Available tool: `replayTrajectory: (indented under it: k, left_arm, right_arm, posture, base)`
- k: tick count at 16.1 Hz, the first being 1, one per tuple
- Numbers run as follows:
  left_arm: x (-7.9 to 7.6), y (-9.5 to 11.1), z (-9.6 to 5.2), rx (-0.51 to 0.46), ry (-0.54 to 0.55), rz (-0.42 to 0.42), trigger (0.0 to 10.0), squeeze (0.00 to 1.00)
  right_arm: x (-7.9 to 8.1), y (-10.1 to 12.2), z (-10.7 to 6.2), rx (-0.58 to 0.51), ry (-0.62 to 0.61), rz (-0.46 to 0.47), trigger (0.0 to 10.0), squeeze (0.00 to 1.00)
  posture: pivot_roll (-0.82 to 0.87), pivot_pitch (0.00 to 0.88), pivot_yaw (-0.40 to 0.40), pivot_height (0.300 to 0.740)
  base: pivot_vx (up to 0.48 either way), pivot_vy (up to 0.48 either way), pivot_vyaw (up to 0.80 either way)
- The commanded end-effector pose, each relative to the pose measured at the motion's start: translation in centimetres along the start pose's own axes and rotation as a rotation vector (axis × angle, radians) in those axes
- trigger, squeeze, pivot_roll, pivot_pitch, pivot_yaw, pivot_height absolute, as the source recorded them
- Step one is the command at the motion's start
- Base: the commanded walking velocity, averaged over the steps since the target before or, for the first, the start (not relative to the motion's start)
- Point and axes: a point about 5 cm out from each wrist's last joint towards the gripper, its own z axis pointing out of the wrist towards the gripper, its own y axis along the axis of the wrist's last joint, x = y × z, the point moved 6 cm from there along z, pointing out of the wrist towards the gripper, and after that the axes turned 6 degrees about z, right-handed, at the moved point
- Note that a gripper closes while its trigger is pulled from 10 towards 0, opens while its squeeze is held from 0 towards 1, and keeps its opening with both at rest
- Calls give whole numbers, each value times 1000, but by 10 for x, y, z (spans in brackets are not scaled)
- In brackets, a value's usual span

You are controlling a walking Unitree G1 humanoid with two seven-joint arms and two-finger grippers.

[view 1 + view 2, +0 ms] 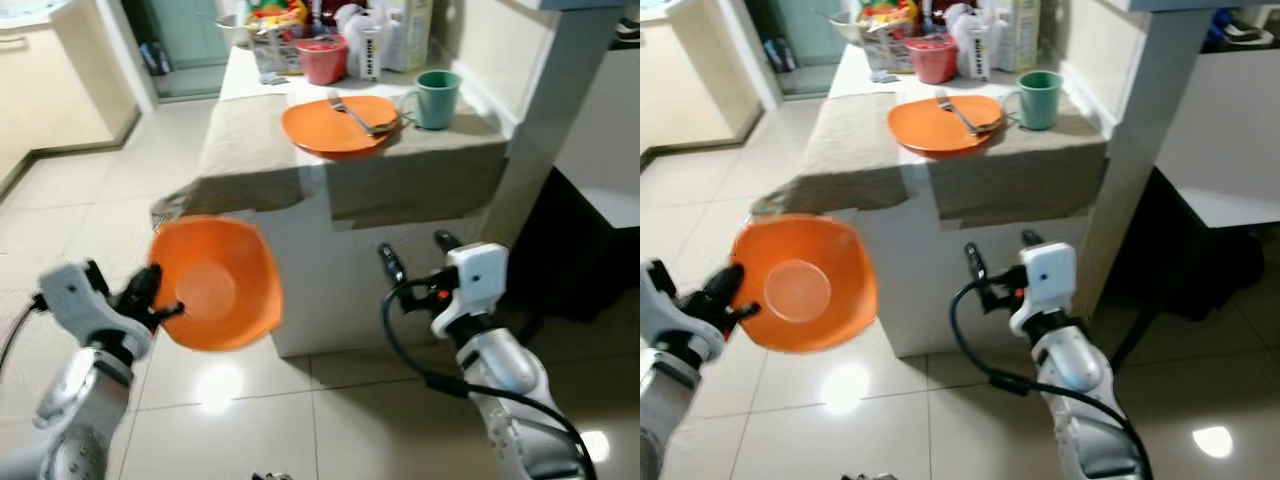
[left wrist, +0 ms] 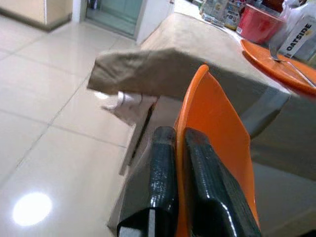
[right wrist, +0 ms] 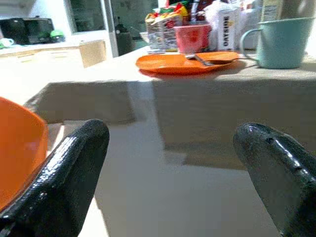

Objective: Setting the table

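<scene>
On the left, the left gripper (image 1: 150,297) was closed on the rim of an orange bowl (image 1: 218,283), one black finger on each side of the thin wall, as the left wrist view showed clearly. The bowl was held on its edge, with its hollow turned toward the camera, and it hung in the air over the tiled floor (image 1: 90,190), at about the level of the table top and in front of its near left corner.

Ahead stood the table (image 1: 300,290), covered with a beige cloth (image 1: 255,140). On the cloth lay an orange plate (image 1: 335,125) with a fork (image 1: 352,113) resting across it, and just beside the plate, to the right, a green mug (image 1: 437,97). Behind them were a red container (image 1: 322,58) and some cartons.

On the right, the right gripper (image 1: 418,255) held nothing; its two fingers stood wide apart and pointed up toward the front face of the table.

The relation that mattered was this: the free part of the cloth, left of the plate, lay forward from the bowl, and the left arm, which already carried the bowl, was the nearer one to it. Probably the bowl had to be brought over the table edge and turned from upright to flat before it could be set down there.
</scene>
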Motion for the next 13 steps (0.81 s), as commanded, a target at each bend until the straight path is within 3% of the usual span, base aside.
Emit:
replayTrajectory:
  k: [1, 2, 3, 4, 9, 13]
  left_arm:
    - [-14, 19, -2, -62, -47, -37, 0, 0]
    - [-15, 15, -2, -45, -33, -137, 0, 0]
    - [-19, 6, -4, -29, -17, -320, 0, 0]
    - [-23, 5, -5, -37, -14, -381, 0, 0]
    - [-26, 1, 7, -40, 20, -625, 0, 0]
    - [-31, -3, 9, -4, 8, -698, 0, 0]
  right_arm:
    - [-1, -2, 0, 4, -5, 7, 10000, 0]
    - [-3, -5, 0, 11, -12, 19, 10000, 0]
    - [-4, -7, 0, 15, -17, 33, 10000, 0]
    - [-5, -8, 1, 16, -20, 38, 10000, 0]
    - [-1, -11, 6, 17, 10, 37, 10000, 0]
    - [7, -12, 16, 44, 52, 144, 10000, 0]
  posture:
    - [-95, 0, 109, 740]
    - [-96, 0, 109, 740]
    - [-104, 0, 107, 740]
    - [-104, 0, 106, 740]
    - [-102, 0, 92, 740]
    - [-106, 0, 92, 740]
  base:
    - [0, 0, 0]
    - [0, 0, 0]
    - [0, 0, 0]
    - [0, 0, 0]
    - [0, 0, 0]
    - [0, 0, 0]
